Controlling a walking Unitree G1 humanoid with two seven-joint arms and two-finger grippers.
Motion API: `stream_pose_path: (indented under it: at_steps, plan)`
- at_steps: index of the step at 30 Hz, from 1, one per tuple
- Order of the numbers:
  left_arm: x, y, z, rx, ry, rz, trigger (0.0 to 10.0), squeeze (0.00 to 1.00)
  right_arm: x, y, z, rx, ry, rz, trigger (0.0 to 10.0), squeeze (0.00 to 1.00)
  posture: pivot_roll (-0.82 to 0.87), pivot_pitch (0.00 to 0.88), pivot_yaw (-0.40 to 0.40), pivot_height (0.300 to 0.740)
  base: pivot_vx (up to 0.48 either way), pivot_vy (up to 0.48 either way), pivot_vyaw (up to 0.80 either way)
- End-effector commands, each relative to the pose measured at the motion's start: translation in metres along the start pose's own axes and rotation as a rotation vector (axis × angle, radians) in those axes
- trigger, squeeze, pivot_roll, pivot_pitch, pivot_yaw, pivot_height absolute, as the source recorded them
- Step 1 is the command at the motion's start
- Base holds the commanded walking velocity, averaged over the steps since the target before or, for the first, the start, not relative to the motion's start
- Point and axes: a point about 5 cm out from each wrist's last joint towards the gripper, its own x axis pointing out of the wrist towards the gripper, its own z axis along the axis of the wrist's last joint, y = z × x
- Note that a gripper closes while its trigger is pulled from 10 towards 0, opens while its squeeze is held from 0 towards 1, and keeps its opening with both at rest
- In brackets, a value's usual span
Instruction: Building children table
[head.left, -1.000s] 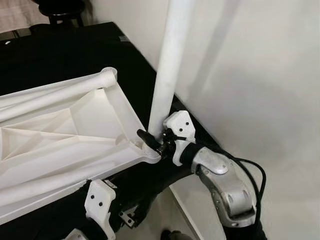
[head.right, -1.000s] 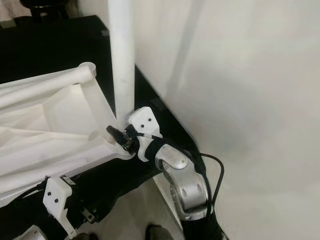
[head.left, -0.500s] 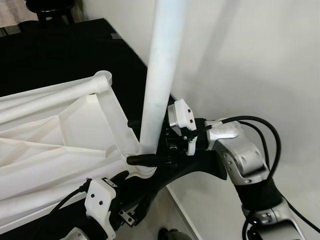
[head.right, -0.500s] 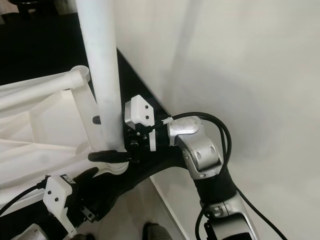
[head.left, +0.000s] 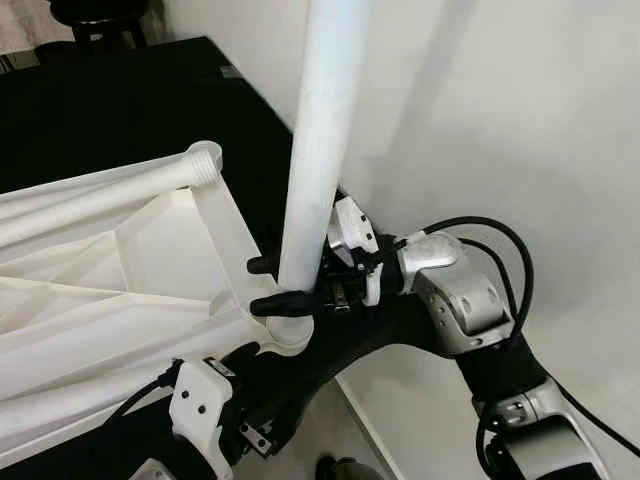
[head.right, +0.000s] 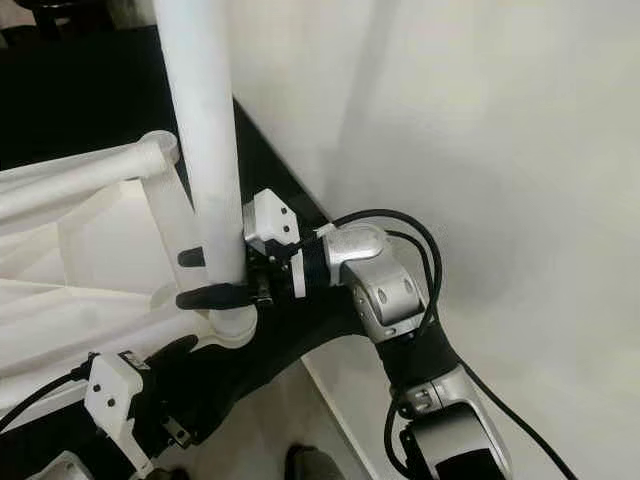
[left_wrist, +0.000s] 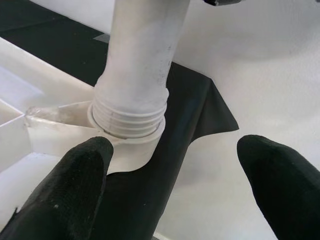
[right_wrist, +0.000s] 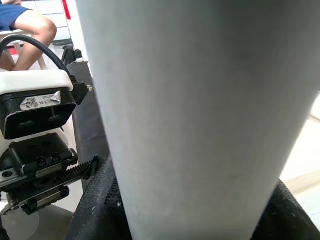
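Right gripper clamping the upright leg just above the corner socket, fingers either side. Left gripper hanging open, just short of the socket at 6 o'clock. Threads showing above the collar, so probably screwing the leg in; next likely calling for further turning while keeping it plumb. Counting: at least three legs, the second leg lying at 10 o'clock; one upturned tabletop.

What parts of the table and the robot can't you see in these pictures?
- Top of the upright white leg: cut off by the head views' upper edge.
- Rest of the upside-down tabletop: runs off the left edge.
- Left gripper: dark in the head views.
- Leg's threaded end: the socket hides how deep it sits.
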Motion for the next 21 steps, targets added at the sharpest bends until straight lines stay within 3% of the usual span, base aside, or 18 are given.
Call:
stream_pose_path:
  at_steps: [1, 2, 3, 4, 5, 6, 7, 8, 9, 11, 17, 18, 21]
  plan:
    - [-0.001, -0.003, -0.001, -0.024, 0.006, 0.000, 10.0, 0.00, 0.000, 0.002, -0.016, 0.056, 0.038, -0.048, 0.0, 0.00, -0.19, 0.227, -0.119, 0.740, 0.000, 0.000, 0.00]
    - [-0.001, -0.003, -0.001, -0.024, 0.005, 0.001, 10.0, 0.00, 0.005, 0.003, -0.027, 0.104, 0.071, -0.229, 0.0, 0.00, -0.19, 0.225, -0.125, 0.740, 0.000, 0.000, 0.00]
    - [-0.001, -0.003, -0.001, -0.024, 0.005, 0.001, 10.0, 0.00, 0.005, 0.003, -0.027, 0.104, 0.071, -0.229, 0.0, 0.00, -0.19, 0.225, -0.125, 0.740, 0.000, 0.000, 0.00]
    - [-0.001, -0.003, -0.001, -0.024, 0.004, 0.003, 10.0, 0.00, 0.010, 0.005, -0.033, 0.138, 0.088, -0.357, 0.0, 0.00, -0.20, 0.224, -0.124, 0.740, 0.000, 0.000, 0.00]
    - [-0.001, -0.002, -0.001, -0.022, 0.004, 0.005, 10.0, 0.00, 0.010, 0.005, -0.042, 0.177, 0.128, -0.660, 0.0, 0.00, -0.20, 0.227, -0.122, 0.740, 0.000, 0.000, 0.00]
    - [-0.001, -0.002, -0.001, -0.022, 0.004, 0.005, 10.0, 0.00, 0.010, 0.005, -0.042, 0.177, 0.128, -0.660, 0.0, 0.00, -0.20, 0.227, -0.122, 0.740, 0.000, 0.000, 0.00]
    - [-0.001, -0.001, -0.001, -0.021, 0.004, 0.006, 10.0, 0.00, 0.006, 0.007, -0.047, 0.204, 0.162, -0.881, 0.0, 0.00, -0.21, 0.227, -0.124, 0.740, 0.000, 0.000, 0.00]
    - [-0.001, 0.000, 0.000, -0.021, 0.003, 0.006, 10.0, 0.00, 0.006, 0.020, -0.053, 0.252, 0.192, -0.959, 0.0, 0.00, -0.21, 0.227, -0.125, 0.740, 0.000, 0.000, 0.00]
    - [-0.001, 0.000, 0.000, -0.021, 0.003, 0.006, 10.0, 0.00, 0.006, 0.020, -0.053, 0.252, 0.192, -0.959, 0.0, 0.00, -0.21, 0.227, -0.125, 0.740, 0.000, 0.000, 0.00]
    - [-0.001, 0.000, 0.000, -0.020, 0.003, 0.004, 10.0, 0.00, 0.016, 0.038, -0.052, 0.282, 0.193, -0.926, 0.0, 0.00, -0.21, 0.224, -0.120, 0.740, 0.000, 0.000, 0.00]
    - [-0.001, 0.002, -0.001, -0.017, 0.006, 0.002, 10.0, 0.00, 0.024, 0.036, -0.049, 0.281, 0.167, -0.879, 0.0, 0.00, -0.20, 0.214, -0.110, 0.740, 0.000, 0.000, 0.00]
    - [-0.001, 0.003, -0.001, -0.016, 0.006, 0.002, 10.0, 0.00, 0.028, 0.033, -0.046, 0.276, 0.143, -0.830, 10.0, 0.00, -0.21, 0.214, -0.109, 0.740, 0.000, 0.000, 0.00]
    - [-0.001, 0.003, -0.001, -0.016, 0.006, 0.004, 10.0, 0.00, 0.031, 0.030, -0.040, 0.257, 0.102, -0.753, 10.0, 0.00, -0.21, 0.214, -0.111, 0.740, 0.000, 0.000, 0.00]
